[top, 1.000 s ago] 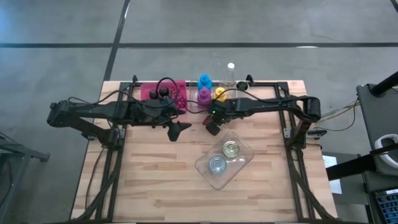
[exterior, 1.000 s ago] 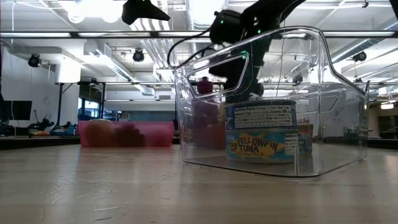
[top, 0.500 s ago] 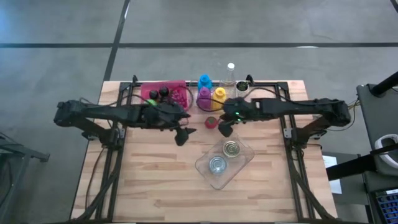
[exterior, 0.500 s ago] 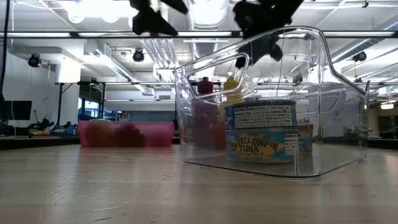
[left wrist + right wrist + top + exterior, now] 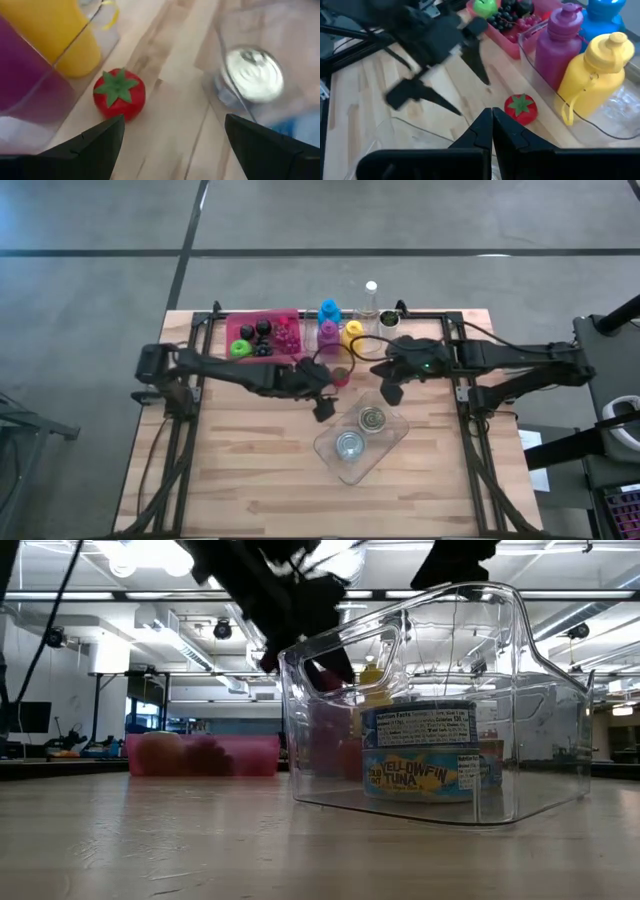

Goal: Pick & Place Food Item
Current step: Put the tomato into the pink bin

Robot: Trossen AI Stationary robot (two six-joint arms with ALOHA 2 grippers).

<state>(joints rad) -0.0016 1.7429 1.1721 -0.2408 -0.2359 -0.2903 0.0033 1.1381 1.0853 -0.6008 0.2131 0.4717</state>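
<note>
A red tomato with a green calyx (image 5: 343, 375) sits on the wood between the bottle bin and the clear tub; it also shows in both wrist views (image 5: 119, 95) (image 5: 521, 109). My left gripper (image 5: 324, 406) hovers open just left of and nearer than the tomato, the tomato just beyond the left finger's tip in the left wrist view, without touching. My right gripper (image 5: 386, 390) is shut, to the tomato's right (image 5: 492, 125). A clear tub (image 5: 390, 442) holds two tins (image 5: 372, 419) (image 5: 349, 445).
A pink tray of fruit (image 5: 232, 332) and a clear bin with blue, purple and yellow bottles (image 5: 352, 332) stand along the far edge, with a clear bottle (image 5: 371, 296) behind them. In the low view the tub (image 5: 540, 690) with a tuna tin (image 5: 420, 765) fills the foreground. Bare wood lies left and near.
My left gripper has travelled toward the table's right and somewhat nearer, from by the pink tray to beside the tomato. My right gripper has drawn back toward the right, away from the spot where the tomato now shows uncovered on the table.
</note>
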